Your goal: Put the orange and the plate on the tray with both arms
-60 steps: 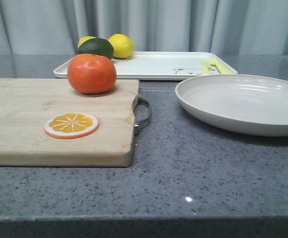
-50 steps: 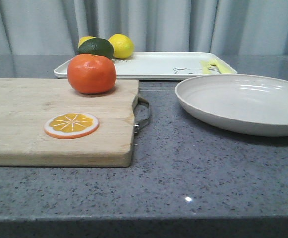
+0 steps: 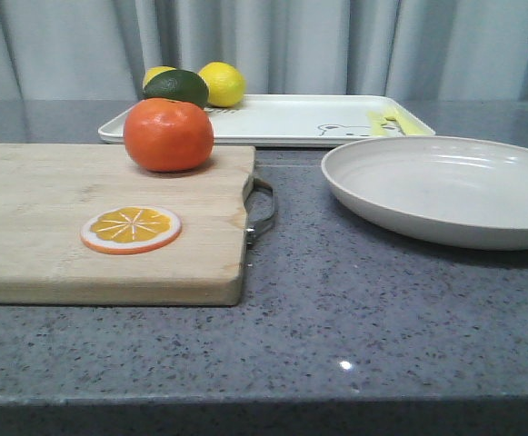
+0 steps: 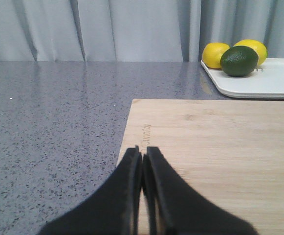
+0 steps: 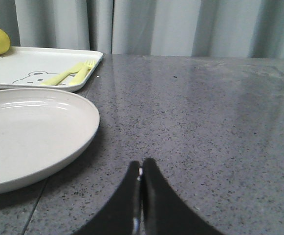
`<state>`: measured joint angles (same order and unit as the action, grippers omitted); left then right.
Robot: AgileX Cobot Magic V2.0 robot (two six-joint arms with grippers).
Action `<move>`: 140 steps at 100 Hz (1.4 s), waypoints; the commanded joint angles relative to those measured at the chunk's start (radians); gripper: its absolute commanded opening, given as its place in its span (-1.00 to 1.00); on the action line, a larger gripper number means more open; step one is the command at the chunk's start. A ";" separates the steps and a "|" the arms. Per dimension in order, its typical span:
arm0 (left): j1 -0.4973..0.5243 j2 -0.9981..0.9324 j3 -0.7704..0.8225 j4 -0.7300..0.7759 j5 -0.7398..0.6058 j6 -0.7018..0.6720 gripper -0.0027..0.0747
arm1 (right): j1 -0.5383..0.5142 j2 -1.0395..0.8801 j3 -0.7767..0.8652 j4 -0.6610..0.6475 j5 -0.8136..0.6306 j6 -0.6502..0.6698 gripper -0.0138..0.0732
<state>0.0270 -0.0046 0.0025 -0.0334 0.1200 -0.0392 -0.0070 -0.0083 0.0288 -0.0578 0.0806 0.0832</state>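
Observation:
The orange [image 3: 168, 134] sits on the far right part of the wooden cutting board [image 3: 45, 227]. The off-white plate [image 3: 445, 189] lies on the grey counter at the right; it also shows in the right wrist view [image 5: 29, 137]. The white tray [image 3: 282, 118] with the bear drawing lies behind both; it shows in the left wrist view [image 4: 269, 81] and the right wrist view [image 5: 29, 68]. My left gripper [image 4: 142, 154] is shut and empty, over the board's left edge. My right gripper [image 5: 141, 166] is shut and empty, above the counter beside the plate. Neither gripper shows in the front view.
An orange slice [image 3: 131, 228] lies on the board. Two yellow lemons [image 3: 222, 84] and a dark green fruit [image 3: 176, 87] sit at the tray's left end. Yellow-green cutlery [image 3: 389, 121] lies on the tray's right end. The board's metal handle [image 3: 262, 207] faces the plate. Grey curtains hang behind.

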 commanded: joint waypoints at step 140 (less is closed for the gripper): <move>0.003 0.106 -0.241 -0.037 -0.145 -0.008 -0.98 | -0.004 0.171 -0.340 0.030 0.105 -0.005 -0.81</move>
<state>0.0270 0.0783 -0.1932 -0.0600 0.0392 -0.0392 -0.0070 0.1445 -0.2682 -0.0291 0.2420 0.0826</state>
